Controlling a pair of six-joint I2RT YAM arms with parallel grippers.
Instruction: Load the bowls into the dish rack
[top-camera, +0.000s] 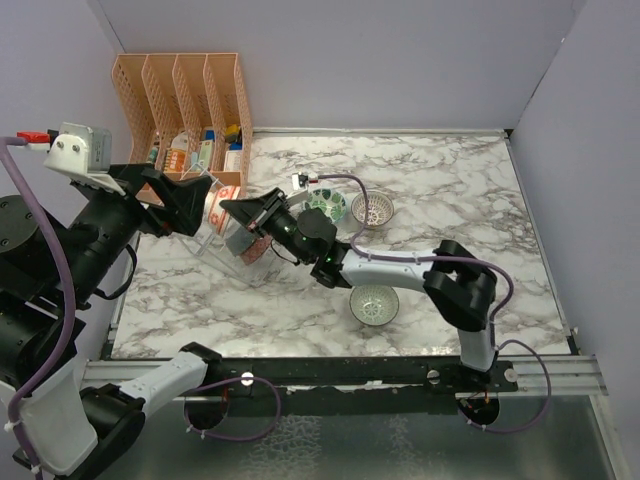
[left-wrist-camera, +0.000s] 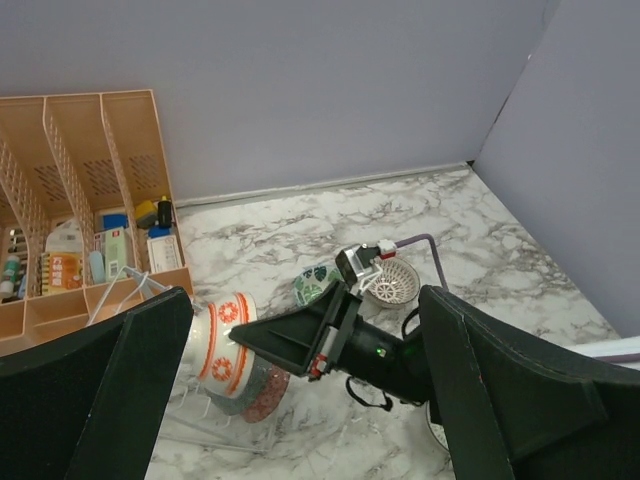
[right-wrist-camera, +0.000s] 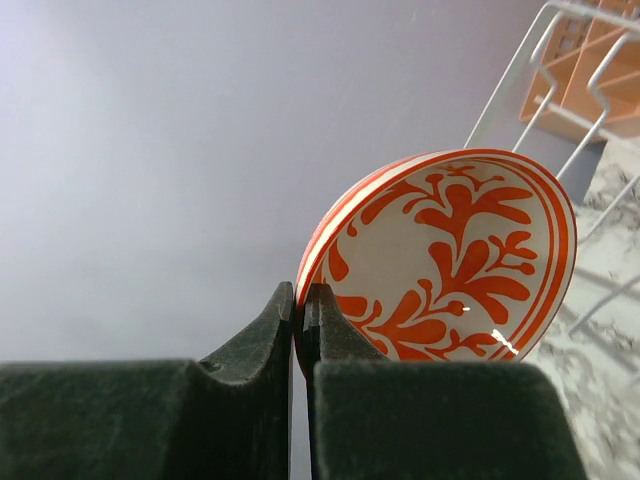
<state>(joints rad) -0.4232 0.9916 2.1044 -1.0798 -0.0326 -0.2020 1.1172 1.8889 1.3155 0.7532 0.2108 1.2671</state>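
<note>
Presently, far left: left fingers (top-camera: 190, 203) spread wide, holding nothing, hanging just beside the rack (top-camera: 215, 255) on its organizer (top-camera: 180, 100) side. This is the arm nearest the rack, but it is idle.

Rack: clear wire, hard to read from above. A second bowl (left-wrist-camera: 265, 393) sits low in it. The orange-red bowl (right-wrist-camera: 450, 260) is up on edge at the rack's top. Its patterned inside faces the right arm and its outside faces the left one. Cannot tell whether its lower rim is down between two dividers or only above them.

Right fingers (right-wrist-camera: 298, 310): pressed together on that bowl's rim, one inside and one outside, at the edge nearest the wrist. The arm reaches in across the worktop (top-camera: 450, 180) from the right. From these fingers the bowl extends off to the right, and the rack's uprights show past its far edge. My guess is that the bowl's face must run parallel with the dividers, so the move is a short lowering in that plane, then letting go.

Further right, loose on the worktop: green-white bowl (top-camera: 327, 203), lattice bowl (top-camera: 372, 210) just beside it, and pale bowl (top-camera: 374, 305) nearer the arm bases. The right arm is closer to all three.
</note>
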